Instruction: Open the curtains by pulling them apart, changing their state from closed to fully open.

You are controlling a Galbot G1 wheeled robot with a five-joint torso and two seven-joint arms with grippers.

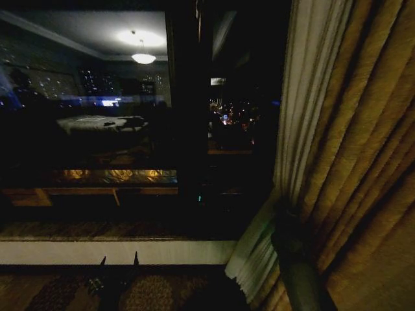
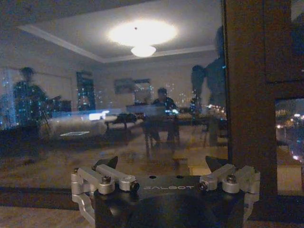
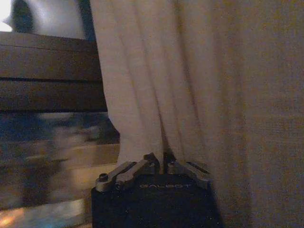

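One sheer off-white curtain panel [image 1: 305,97] hangs bunched at the right side of the window, against the golden-brown drape [image 1: 369,162]. My right gripper [image 1: 284,219] reaches up from the lower right into the panel's lower folds. In the right wrist view, that right gripper [image 3: 164,165] is shut, pinching a pleat of the curtain [image 3: 142,95]. My left gripper [image 1: 120,260] waits low in front of the window sill. Seen from its wrist, the left gripper [image 2: 163,164] is open, holds nothing and faces the glass.
The bare dark window glass [image 1: 84,129] reflects a lit room. A dark vertical window frame [image 1: 188,129] stands mid-view. A white sill [image 1: 117,251] runs below the glass, with patterned carpet [image 1: 155,291] under it. The thick drape fills the right side.
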